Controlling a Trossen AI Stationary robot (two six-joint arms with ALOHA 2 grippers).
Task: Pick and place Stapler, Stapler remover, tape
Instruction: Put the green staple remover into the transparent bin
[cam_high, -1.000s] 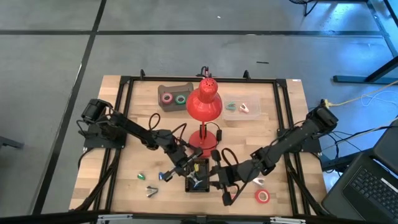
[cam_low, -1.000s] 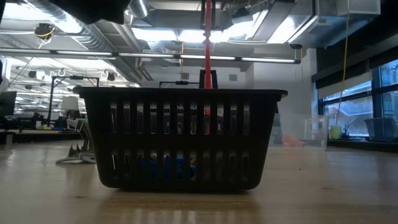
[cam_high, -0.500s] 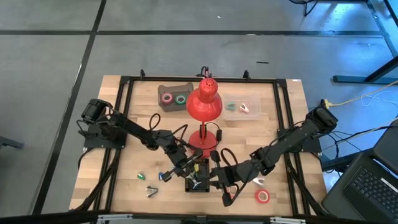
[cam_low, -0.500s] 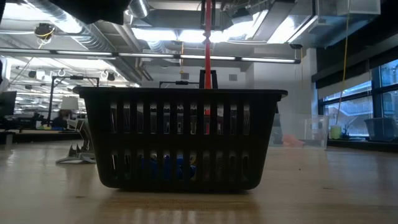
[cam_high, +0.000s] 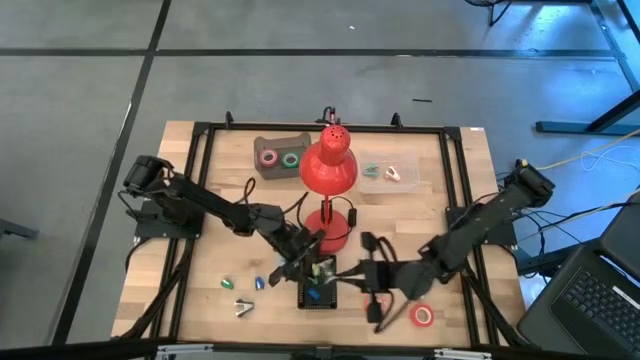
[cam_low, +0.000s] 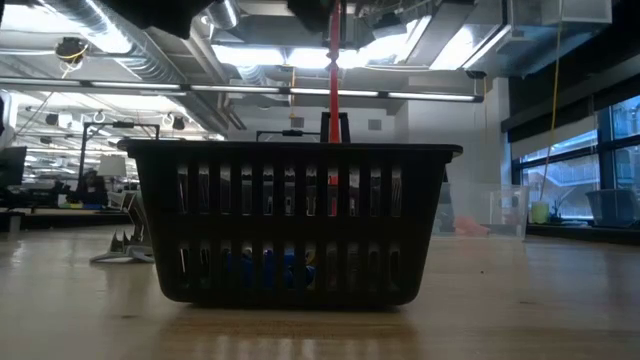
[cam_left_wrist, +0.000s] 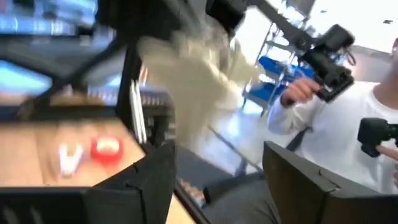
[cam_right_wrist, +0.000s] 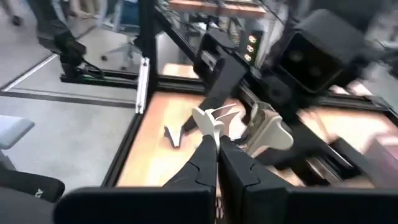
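Red tape ring (cam_high: 422, 316) with hollow centre on pale wood table (cam_high: 460, 200), black slatted plastic basket (cam_low: 290, 220), left gripper (cam_high: 318, 256) fingers spread empty, right gripper (cam_right_wrist: 217, 144) pinching white clawed staple remover (cam_right_wrist: 214, 119).

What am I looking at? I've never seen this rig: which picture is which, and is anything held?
Two robot arms work at a wooden table. The overhead picture shows everything; the level one looks across the tabletop at the black slatted plastic basket; the other two come from wrist cameras. The left gripper hangs open over the basket. The right gripper beside it is shut; a white clawed piece shows at its tips, but I cannot tell whether it is pinched. Also: a red desk lamp, a grey tray holding a pink tape ring and a green tape ring, and a red tape ring loose by the right arm.
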